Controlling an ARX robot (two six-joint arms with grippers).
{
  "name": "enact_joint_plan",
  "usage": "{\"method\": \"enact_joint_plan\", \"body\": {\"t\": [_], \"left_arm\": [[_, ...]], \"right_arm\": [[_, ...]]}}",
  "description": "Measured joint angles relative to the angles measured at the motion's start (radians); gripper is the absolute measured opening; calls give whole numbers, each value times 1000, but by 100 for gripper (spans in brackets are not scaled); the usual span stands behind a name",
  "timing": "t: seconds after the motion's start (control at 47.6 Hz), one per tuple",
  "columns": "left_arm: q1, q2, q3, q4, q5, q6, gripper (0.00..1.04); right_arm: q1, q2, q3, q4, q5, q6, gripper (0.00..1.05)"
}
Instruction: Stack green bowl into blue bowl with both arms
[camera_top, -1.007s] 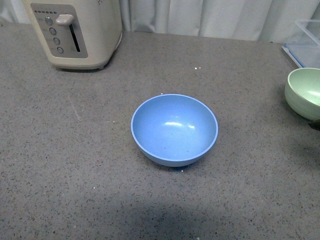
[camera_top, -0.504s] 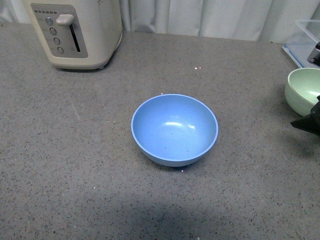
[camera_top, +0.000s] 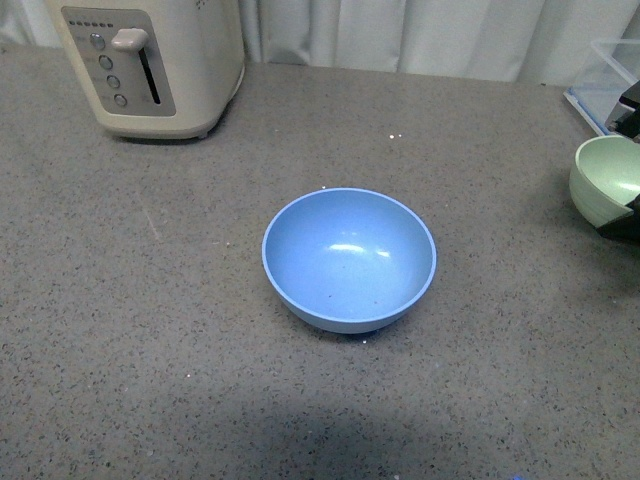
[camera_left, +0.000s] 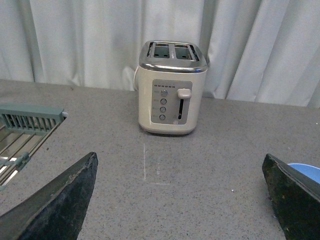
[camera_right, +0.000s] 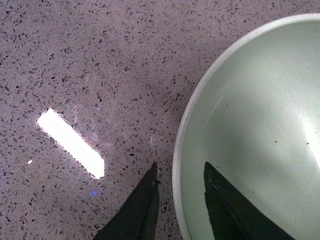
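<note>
bare counter (camera_top: 150, 330) round blue bowl (camera_top: 349, 258), toaster (camera_top: 150, 65) far back-left, green bowl (camera_top: 606, 180) at right edge, clear bin (camera_top: 612, 85) seemingly close behind

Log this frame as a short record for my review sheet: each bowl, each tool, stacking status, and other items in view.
blue bowl: upright, mid-counter, empty
green bowl: at the right edge of the front view, apart from the blue bowl
right tool: open, straddling the green bowl's rim, one side inside, one outside
left tool: open wide, holding nothing, facing the toaster
stacking: not yet done
other: dish rack, clear container
</note>
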Motion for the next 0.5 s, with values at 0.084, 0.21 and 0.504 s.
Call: {"method": "enact_joint_plan", "body": {"t": [0.084,0.21,0.504], "left_arm": [[0,0,0,0,0,0,98],[0,0,0,0,0,0,98],[0,0,0,0,0,0,98]], "right_arm": [[3,-1,8,-8,1,-12,9],[13,-23,24,-34,6,-34,2],[154,-247,68,-182,-96,-92,2]]}}
